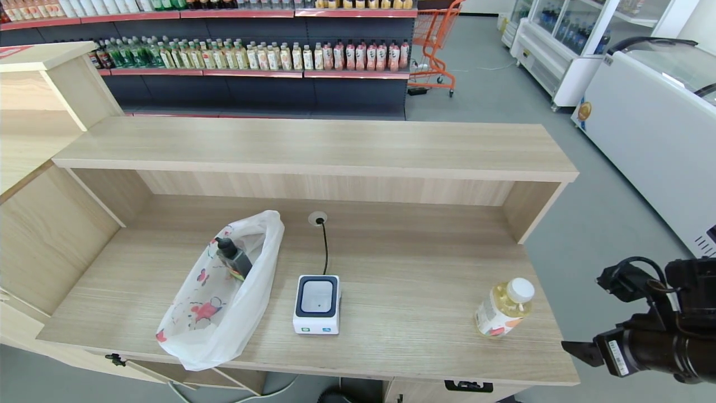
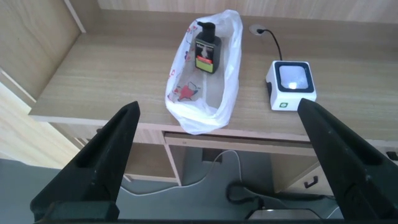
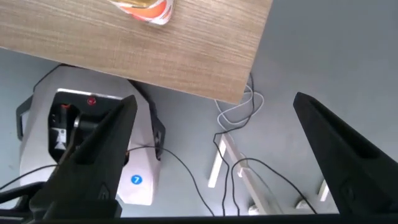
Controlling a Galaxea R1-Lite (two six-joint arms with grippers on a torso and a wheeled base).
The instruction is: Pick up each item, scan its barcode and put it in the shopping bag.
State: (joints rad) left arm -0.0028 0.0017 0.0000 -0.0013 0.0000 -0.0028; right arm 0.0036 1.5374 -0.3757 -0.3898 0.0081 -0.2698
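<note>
A white flowered shopping bag (image 1: 224, 291) lies open on the left of the wooden counter (image 1: 403, 268), with a dark pump bottle (image 1: 234, 258) inside it. The white scanner (image 1: 317, 302) sits mid-counter. A yellowish drink bottle (image 1: 503, 308) with a white cap stands near the counter's right end. My right arm (image 1: 649, 341) hangs off the counter's right front corner, higher than the counter top. My right gripper (image 3: 214, 98) is open over the floor, the bottle (image 3: 146, 9) just beyond it. My left gripper (image 2: 219, 106) is open before the counter's front edge, facing the bag (image 2: 227, 74), pump bottle (image 2: 207, 53) and scanner (image 2: 292, 84).
A raised shelf (image 1: 313, 145) runs along the back of the counter, with wooden side walls at both ends. The scanner's black cable (image 1: 325, 243) leads to a grommet behind it. Chest freezers (image 1: 649, 123) stand on the right; cables lie on the floor (image 3: 242, 118).
</note>
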